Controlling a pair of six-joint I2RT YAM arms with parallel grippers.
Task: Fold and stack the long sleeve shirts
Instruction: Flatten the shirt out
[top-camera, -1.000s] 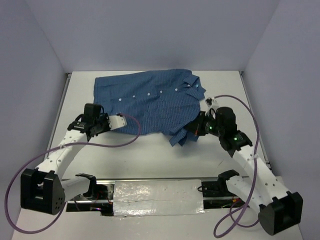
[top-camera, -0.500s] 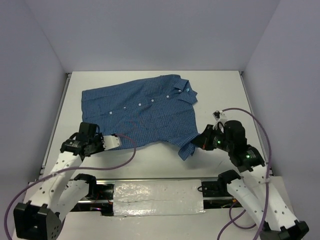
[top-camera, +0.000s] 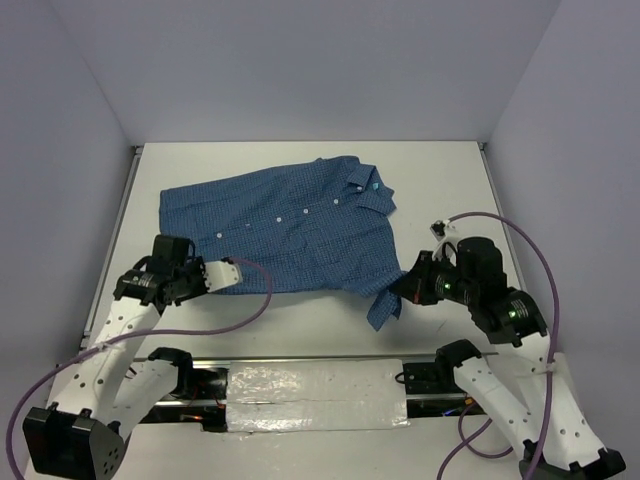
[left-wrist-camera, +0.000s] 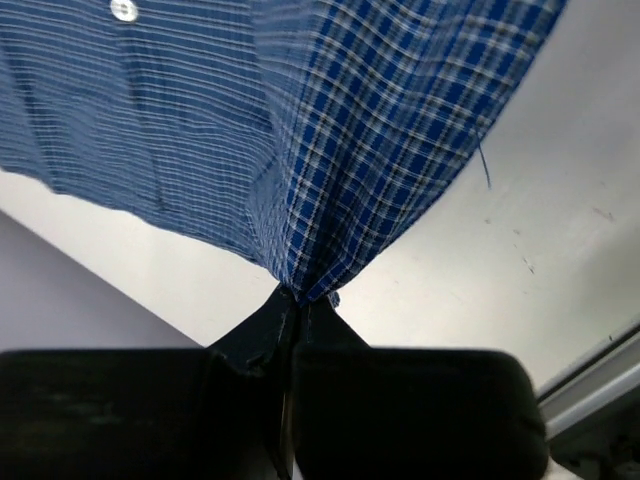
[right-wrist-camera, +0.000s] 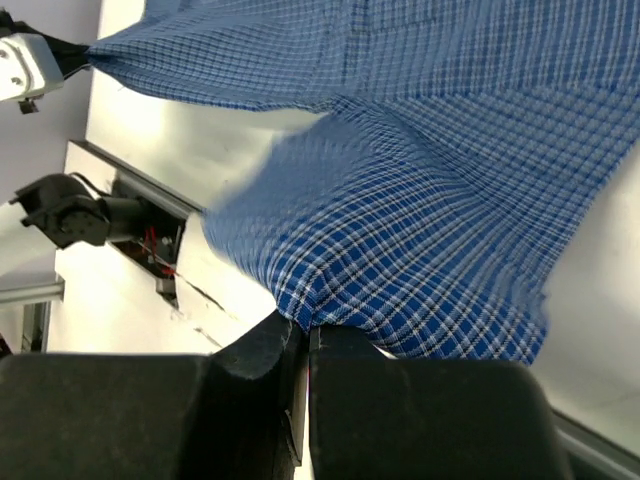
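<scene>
Across the middle of the table (top-camera: 450, 190) lies the shirt (top-camera: 290, 225), spread front up, collar (top-camera: 366, 187) far right; its near left edge is pinched in the clenched left gripper (top-camera: 236, 271); its near right corner is bunched in the clenched right gripper (top-camera: 398, 290), a flap hanging nearer.

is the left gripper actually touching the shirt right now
Touching. The left wrist view shows the left gripper pinched shut on a gathered edge of the shirt, with the cloth running straight into its closed tips.
</scene>
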